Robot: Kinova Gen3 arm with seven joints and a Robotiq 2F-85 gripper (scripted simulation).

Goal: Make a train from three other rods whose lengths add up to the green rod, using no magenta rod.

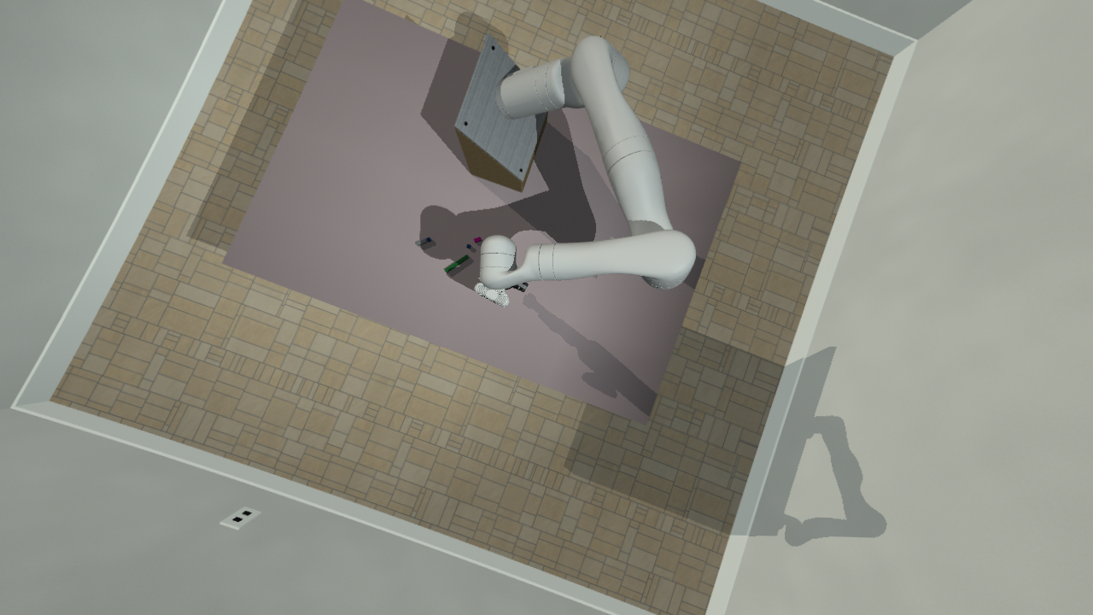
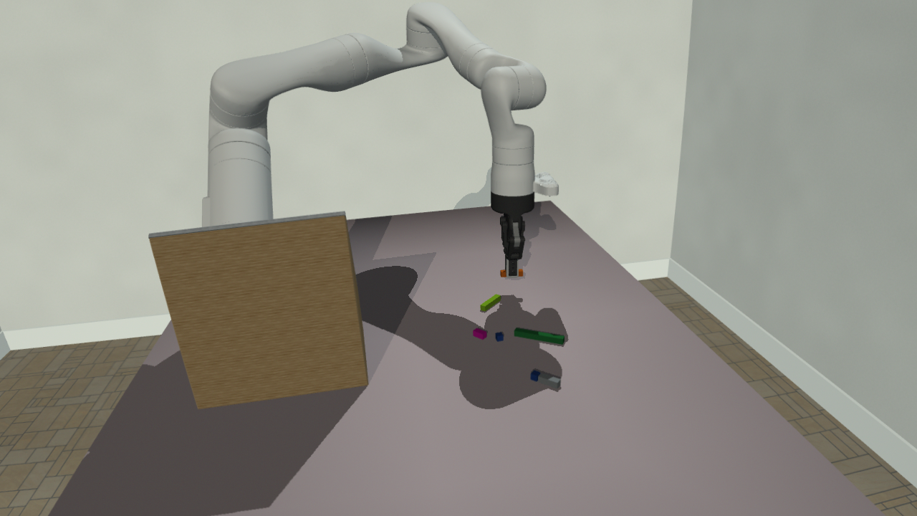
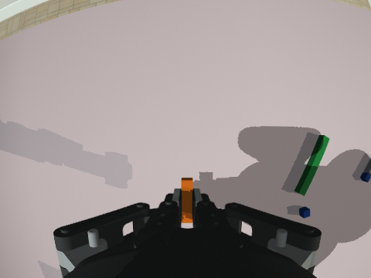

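Stood in a room with pale walls and a tan tiled floor (image 2: 38, 398): a mauve tabletop (image 2: 609, 417), crossed by broad arm shadows, with a wooden panel (image 2: 262, 307) leaning at the left. Hung from the white arm (image 2: 513, 147) toward the far side: the claw (image 2: 511, 271), nearly closed and gripping the orange rod (image 3: 187, 201) crosswise, lifted off the tabletop. Lay nearer, in the shadow: the lime rod (image 2: 490, 302), the magenta rod (image 2: 479, 332), a small blue rod (image 2: 499, 336), and the green rod (image 2: 539, 335) to their right. Rested nearest of all: a second blue rod (image 2: 534, 375) touching the end of the grey rod (image 2: 550, 380).
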